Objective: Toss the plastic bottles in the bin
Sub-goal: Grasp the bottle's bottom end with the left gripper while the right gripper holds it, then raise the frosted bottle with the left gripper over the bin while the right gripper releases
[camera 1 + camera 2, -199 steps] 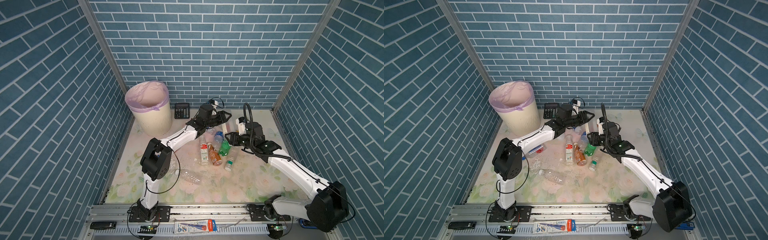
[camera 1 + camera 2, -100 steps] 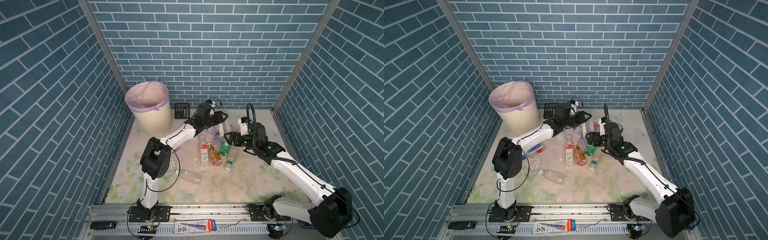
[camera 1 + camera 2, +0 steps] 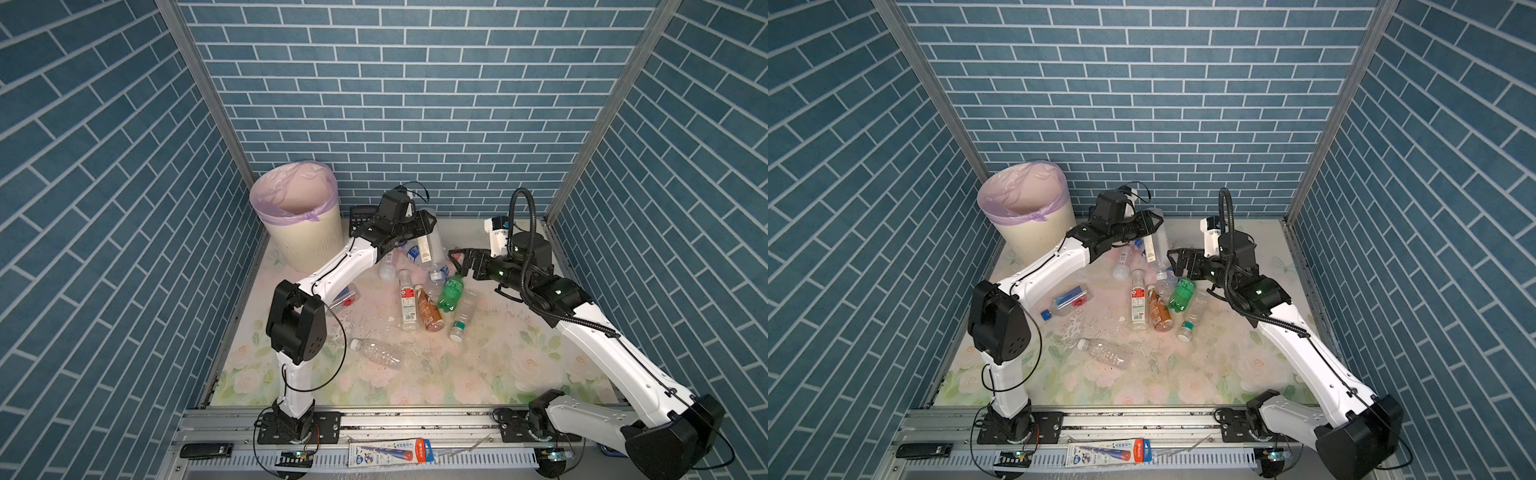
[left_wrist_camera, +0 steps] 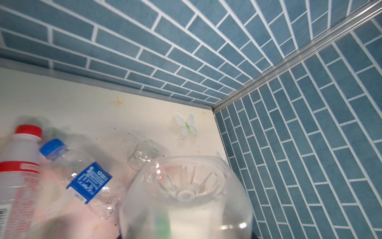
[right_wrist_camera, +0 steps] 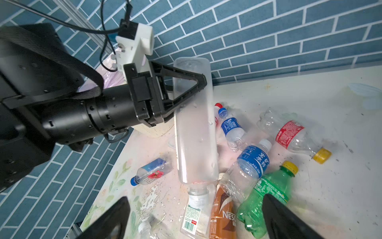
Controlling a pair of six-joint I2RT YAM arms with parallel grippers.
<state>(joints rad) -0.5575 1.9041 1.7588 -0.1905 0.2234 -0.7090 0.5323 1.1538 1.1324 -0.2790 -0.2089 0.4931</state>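
left gripper clamped on frosted clear bottle, neck down, above pile by back wall, well apart from bin. right gripper wide, empty, beside green bottle. no bottle visible in bin; other plastic bottles all on table. early days.

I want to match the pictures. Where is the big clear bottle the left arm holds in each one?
Both top views: clear bottle, back middle, right of the bin.
Left wrist: bottle nearest the camera, base facing it.
Right wrist: bottle centre, neck down.
Shared landmark: blue brick wall.
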